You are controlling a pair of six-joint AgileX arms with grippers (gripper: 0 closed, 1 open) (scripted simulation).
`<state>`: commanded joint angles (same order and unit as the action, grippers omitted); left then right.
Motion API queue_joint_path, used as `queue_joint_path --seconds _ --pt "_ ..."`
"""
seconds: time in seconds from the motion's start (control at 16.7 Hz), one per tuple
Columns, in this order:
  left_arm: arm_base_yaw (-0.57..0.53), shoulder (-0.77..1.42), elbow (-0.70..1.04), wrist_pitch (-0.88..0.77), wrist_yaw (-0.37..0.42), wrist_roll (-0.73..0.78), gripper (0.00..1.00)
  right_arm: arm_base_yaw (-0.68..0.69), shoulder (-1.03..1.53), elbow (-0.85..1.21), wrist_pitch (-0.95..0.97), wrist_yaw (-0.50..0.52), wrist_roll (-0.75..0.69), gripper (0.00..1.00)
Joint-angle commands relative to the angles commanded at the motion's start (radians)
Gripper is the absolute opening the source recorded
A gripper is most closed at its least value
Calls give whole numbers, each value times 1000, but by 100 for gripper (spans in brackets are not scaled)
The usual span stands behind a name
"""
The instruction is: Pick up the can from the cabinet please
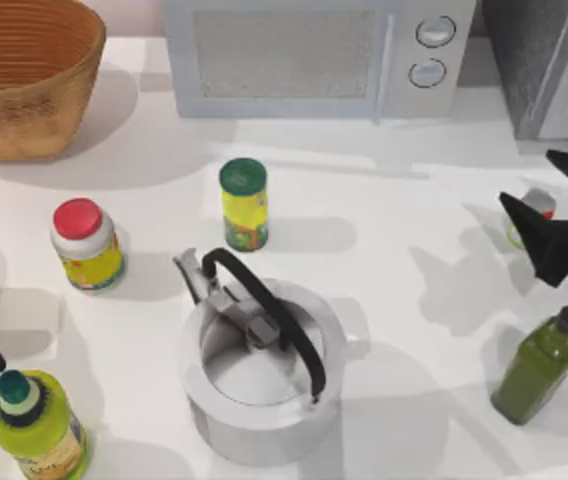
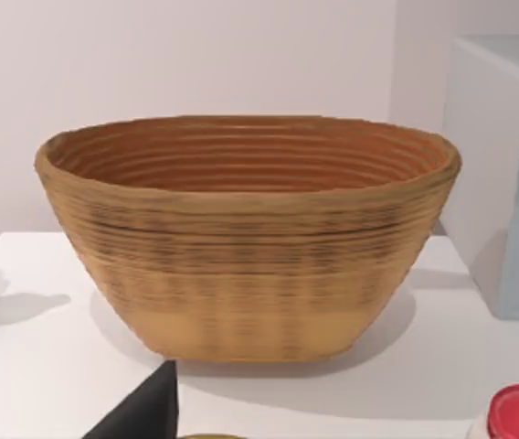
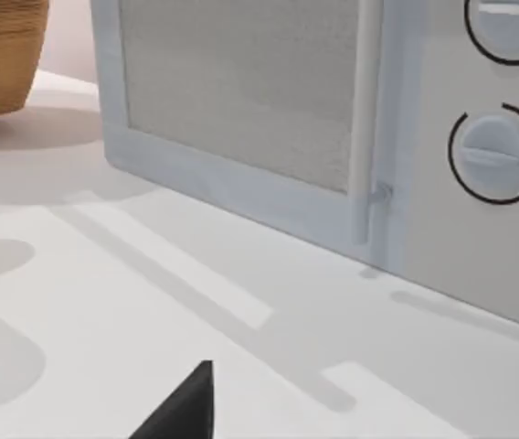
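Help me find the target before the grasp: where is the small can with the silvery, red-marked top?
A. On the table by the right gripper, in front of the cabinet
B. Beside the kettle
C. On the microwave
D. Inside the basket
A: the can stands on the table, partly hidden behind the right gripper, just in front of the cabinet.

The white microwave with 2 round knobs [image 1: 319,55] stands at the table's back, the woven wooden basket [image 1: 24,75] to its left, the dark grey speckled cabinet [image 1: 544,60] to its right. The short silvery-topped can [image 1: 534,212] sits before the cabinet on the white table [image 1: 394,280], the steel kettle [image 1: 262,370] front centre.
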<state>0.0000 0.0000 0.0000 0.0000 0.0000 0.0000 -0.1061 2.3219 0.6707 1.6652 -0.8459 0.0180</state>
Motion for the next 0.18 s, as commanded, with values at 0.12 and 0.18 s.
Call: queue_joint_path --seconds 0.12,0.18 --pt "0 0 0 0 0 0 100 0 0 0 0 0 0 100" --pt "0 0 0 0 0 0 100 0 0 0 0 0 0 100"
